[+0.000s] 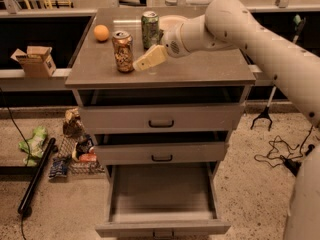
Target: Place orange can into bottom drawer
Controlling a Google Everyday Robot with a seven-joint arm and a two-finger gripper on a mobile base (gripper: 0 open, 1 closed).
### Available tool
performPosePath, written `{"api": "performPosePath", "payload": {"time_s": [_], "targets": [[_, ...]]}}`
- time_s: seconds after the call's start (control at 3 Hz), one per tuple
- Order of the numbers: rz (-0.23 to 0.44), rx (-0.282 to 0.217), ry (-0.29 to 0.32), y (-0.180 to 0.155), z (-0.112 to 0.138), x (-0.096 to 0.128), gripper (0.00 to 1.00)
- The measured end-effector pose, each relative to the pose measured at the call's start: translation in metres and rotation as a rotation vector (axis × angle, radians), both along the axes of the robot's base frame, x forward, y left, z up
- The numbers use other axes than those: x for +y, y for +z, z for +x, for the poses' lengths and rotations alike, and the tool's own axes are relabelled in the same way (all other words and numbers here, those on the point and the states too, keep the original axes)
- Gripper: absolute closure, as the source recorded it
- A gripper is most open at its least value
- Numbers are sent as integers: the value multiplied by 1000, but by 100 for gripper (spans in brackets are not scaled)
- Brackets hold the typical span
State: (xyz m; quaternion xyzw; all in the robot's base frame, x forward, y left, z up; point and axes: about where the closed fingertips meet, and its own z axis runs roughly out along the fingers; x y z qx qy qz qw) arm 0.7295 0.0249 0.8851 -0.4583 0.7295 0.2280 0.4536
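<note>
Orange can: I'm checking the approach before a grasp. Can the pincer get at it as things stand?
Probably yes: the pincer hangs close beside the orange can, nothing between them; the green can stands further back.

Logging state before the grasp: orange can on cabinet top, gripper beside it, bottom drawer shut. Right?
No: the camera view shows the bottom drawer pulled open. The orange can stands on the cabinet top, gripper beside it.

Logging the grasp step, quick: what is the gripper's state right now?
Gripper: just right of the orange can on the cabinet top; whether it is open or closed cannot be told.
</note>
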Motion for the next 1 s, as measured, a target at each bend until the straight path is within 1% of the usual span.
{"api": "performPosePath", "payload": {"time_s": [0.67,1.0], "targets": [[76,1,26,-11,27,53,0],[91,0,43,-16,39,69,3]]}}
